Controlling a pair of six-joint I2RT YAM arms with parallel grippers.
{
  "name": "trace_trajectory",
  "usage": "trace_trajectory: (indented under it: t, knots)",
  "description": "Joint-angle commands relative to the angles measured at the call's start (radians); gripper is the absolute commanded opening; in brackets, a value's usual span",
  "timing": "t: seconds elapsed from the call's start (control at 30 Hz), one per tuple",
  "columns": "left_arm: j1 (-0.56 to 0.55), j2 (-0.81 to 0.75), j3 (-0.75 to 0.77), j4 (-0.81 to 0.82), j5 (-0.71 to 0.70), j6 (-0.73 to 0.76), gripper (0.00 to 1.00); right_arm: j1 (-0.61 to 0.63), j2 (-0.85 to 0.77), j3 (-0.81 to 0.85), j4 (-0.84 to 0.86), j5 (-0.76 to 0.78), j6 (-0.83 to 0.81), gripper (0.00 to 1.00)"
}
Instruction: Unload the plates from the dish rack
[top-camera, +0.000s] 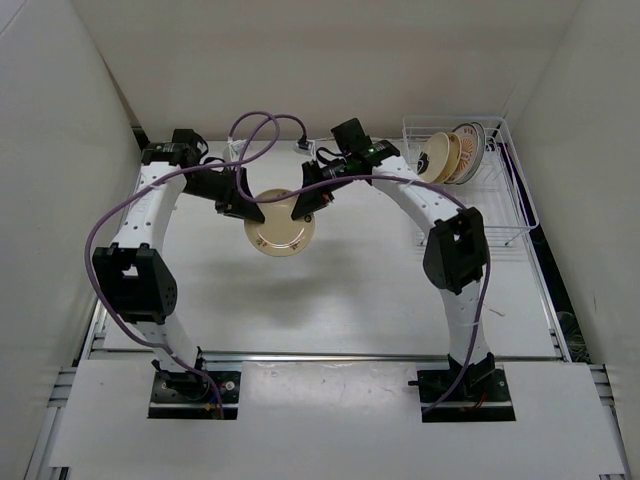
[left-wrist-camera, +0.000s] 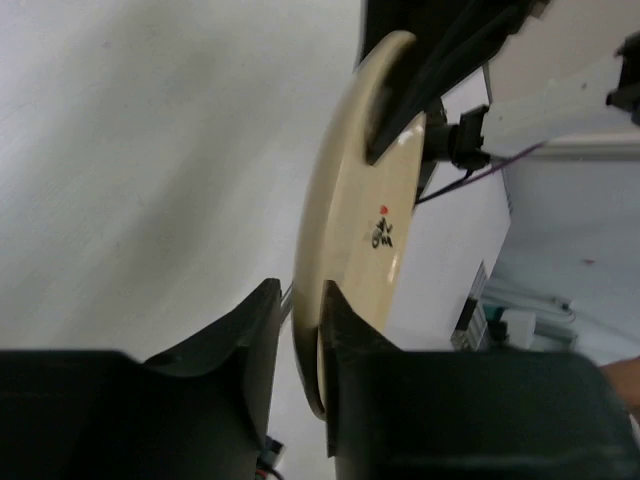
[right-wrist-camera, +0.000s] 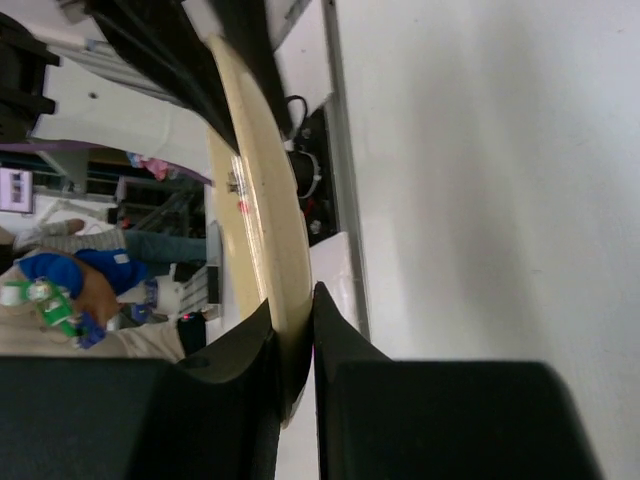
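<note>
Plate (top-camera: 280, 235) is held in the air over mid-table (top-camera: 350, 290), gripped between both arms, well apart from the rack (top-camera: 517, 205). Right gripper (right-wrist-camera: 293, 312) is clamped narrow on one rim. The opposite rim is straddled by the left gripper (left-wrist-camera: 298, 305); a thin gap is seen at one finger, so its grip cannot be told. More plates (top-camera: 446, 156) are stood on edge in the rack.

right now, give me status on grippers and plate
Right gripper shut on cream plate, held over table. Left gripper straddles its rim, clamp unclear. Other plates in dish rack. No obstruction seen.
</note>
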Motion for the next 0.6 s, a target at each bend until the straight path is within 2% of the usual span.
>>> trace_trajectory:
  t: [0.0,0.07,0.1,0.13,0.17,0.23,0.27,0.3,0.37,0.43,0.57]
  knots:
    - [0.001,-0.009,0.033,-0.001,0.014,0.025,0.28,0.005,-0.006,0.038,0.054,-0.07,0.013,0.0]
    - [0.001,-0.009,0.033,-0.001,0.023,0.036,0.14,0.005,-0.006,0.038,0.054,-0.061,0.022,0.01]
    - [0.001,-0.009,0.033,-0.001,0.023,0.045,0.1,0.005,-0.006,0.038,0.054,-0.049,0.022,0.11]
    - [0.001,-0.018,0.033,-0.001,0.023,0.045,0.1,0.005,-0.006,0.038,0.054,-0.037,0.022,0.28]
    - [0.001,-0.018,0.033,-0.001,0.023,0.045,0.1,0.005,-0.006,0.038,0.054,-0.021,0.022,0.56]
    - [0.001,-0.047,0.022,0.008,0.023,0.045,0.1,0.005,-0.03,0.038,0.028,0.06,0.022,0.73]
    - [0.001,-0.056,0.022,0.008,0.013,0.035,0.1,-0.004,-0.041,0.038,0.014,0.102,-0.004,0.87]
    - [0.001,-0.069,0.003,0.026,-0.003,0.013,0.1,-0.015,-0.069,0.038,0.004,0.147,-0.014,0.93]
    - [0.001,-0.105,-0.018,0.063,-0.026,-0.004,0.1,-0.027,-0.101,0.038,-0.033,0.291,-0.04,1.0]
    - [0.001,-0.133,-0.044,0.104,-0.069,-0.057,0.1,-0.068,-0.156,-0.004,-0.042,0.354,-0.085,1.0]
    - [0.001,-0.188,-0.041,0.153,-0.1,-0.105,0.1,-0.157,-0.239,-0.125,-0.07,0.385,-0.131,1.0]
